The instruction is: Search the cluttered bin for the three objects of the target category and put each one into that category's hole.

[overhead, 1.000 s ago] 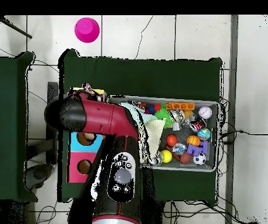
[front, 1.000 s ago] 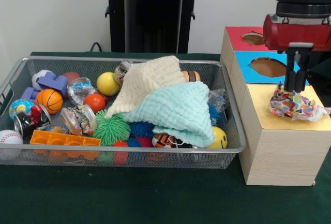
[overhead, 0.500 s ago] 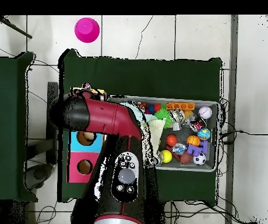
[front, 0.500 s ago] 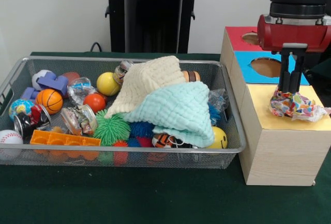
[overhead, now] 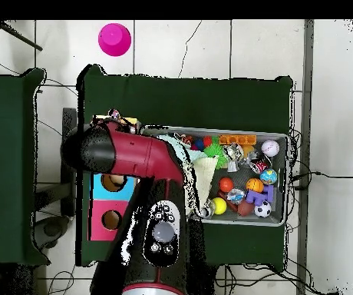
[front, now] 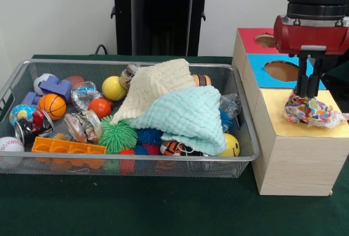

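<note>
A wrinkly wad of clear film with multicoloured bits (front: 312, 110) lies on the yellow top (front: 305, 127) of the nearest wooden box and covers its hole. My gripper (front: 308, 95) hangs straight down over the wad, fingers close together, tips touching the wad's top left. It has no hold on the wad. The wire mesh bin (front: 131, 162) stands to the left, and also shows in the overhead view (overhead: 284, 178). Two more film wads (front: 85, 126) (front: 85, 92) lie in its left half. A third bit of clear film (front: 231, 104) shows by the bin's right wall.
A cream cloth (front: 158, 83) and a mint cloth (front: 188, 113) cover the bin's middle. Balls, spiky rubber balls (front: 117, 135), cans and an orange tray (front: 68, 149) fill the rest. The blue-topped box (front: 278, 75) and the red-topped box (front: 253, 40) stand behind the yellow one.
The gripper shifted slightly sideways over the wad and back, staying at about the same height. The wad has not moved.
</note>
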